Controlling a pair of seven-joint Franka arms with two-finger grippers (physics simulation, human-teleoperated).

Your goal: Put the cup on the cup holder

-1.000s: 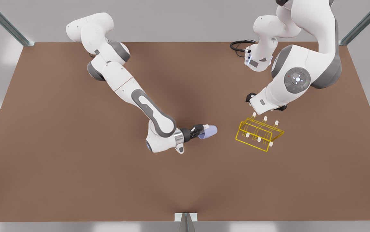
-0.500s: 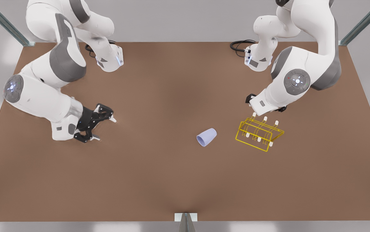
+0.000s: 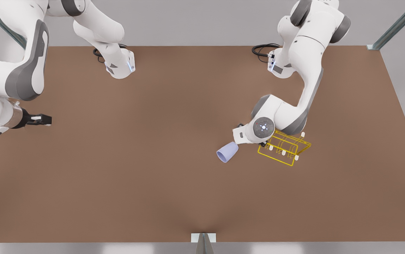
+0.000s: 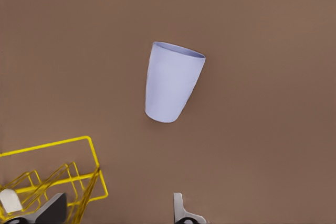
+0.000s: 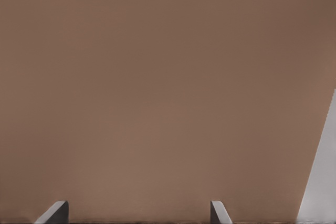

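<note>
Cup point(image 4: 173, 82) lies free beneath the left tool point(image 4: 118, 211).

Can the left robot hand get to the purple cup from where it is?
Probably yes. The left gripper hangs open near the cup, which lies on its side on the bare table. The cup holder sits off to one side, not between them.

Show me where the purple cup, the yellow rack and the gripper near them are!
cup point(image 4: 173, 82), left wrist view, middle of its side.
cup holder point(image 3: 287, 152), front view, yellow wire frame.
left gripper point(image 4: 118, 209), left wrist view, between its fingertips.
</note>
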